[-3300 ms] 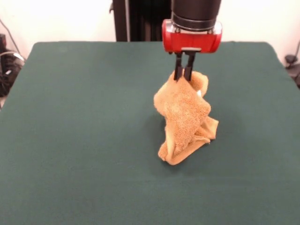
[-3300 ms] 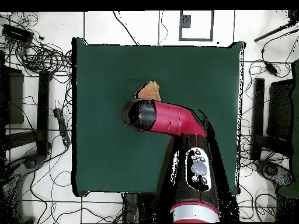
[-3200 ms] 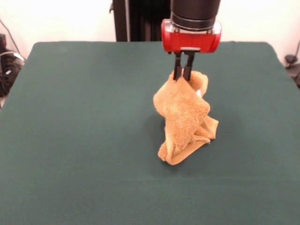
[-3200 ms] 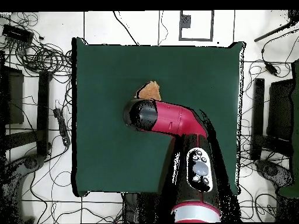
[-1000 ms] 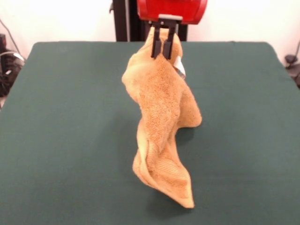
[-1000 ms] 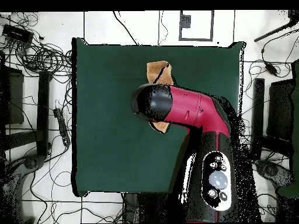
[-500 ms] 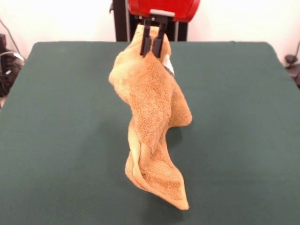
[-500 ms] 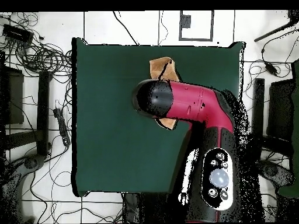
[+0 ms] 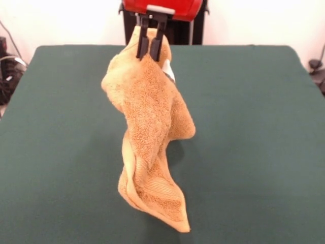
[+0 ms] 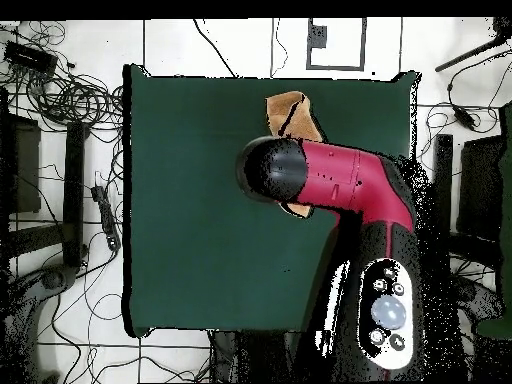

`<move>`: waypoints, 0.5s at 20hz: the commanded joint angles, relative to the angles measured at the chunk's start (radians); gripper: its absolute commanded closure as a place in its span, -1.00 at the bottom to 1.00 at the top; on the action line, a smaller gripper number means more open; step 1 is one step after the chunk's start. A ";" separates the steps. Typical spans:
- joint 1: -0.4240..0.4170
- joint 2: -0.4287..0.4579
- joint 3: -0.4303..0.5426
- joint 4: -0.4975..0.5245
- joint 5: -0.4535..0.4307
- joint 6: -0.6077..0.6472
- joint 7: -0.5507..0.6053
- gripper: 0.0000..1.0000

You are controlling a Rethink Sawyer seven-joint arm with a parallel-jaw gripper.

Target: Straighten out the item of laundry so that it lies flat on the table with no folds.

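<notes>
The golden-orange terry towel (image 9: 147, 127) hangs in a long crumpled drape from my gripper (image 9: 149, 50), which is shut on its top edge. A small white tag (image 9: 168, 72) shows just below the fingers. The towel's lower end with a woven band (image 9: 160, 195) trails down toward the near part of the dark green table (image 9: 61, 142); whether it touches the cloth I cannot tell. In the overhead view the red arm (image 10: 345, 185) covers the gripper, and parts of the towel (image 10: 290, 115) show beyond the arm's black end.
Cables and equipment lie on the floor around the table (image 10: 180, 230) in the overhead view. The robot's dark pedestal (image 9: 167, 31) stands behind the table's far edge.
My gripper has risen and moved left in the front view with the towel, which went from a bunched heap on the table to a long hanging drape.
</notes>
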 commanded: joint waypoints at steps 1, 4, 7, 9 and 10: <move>0.001 0.003 0.082 0.149 -0.038 -0.103 0.070 1.00; -0.007 0.002 0.091 0.169 -0.034 -0.133 0.066 1.00; -0.009 0.004 0.089 0.184 -0.036 -0.162 0.071 1.00; -0.017 0.007 0.094 0.202 -0.040 -0.192 0.068 1.00; -0.016 0.008 0.089 0.210 -0.042 -0.202 0.073 1.00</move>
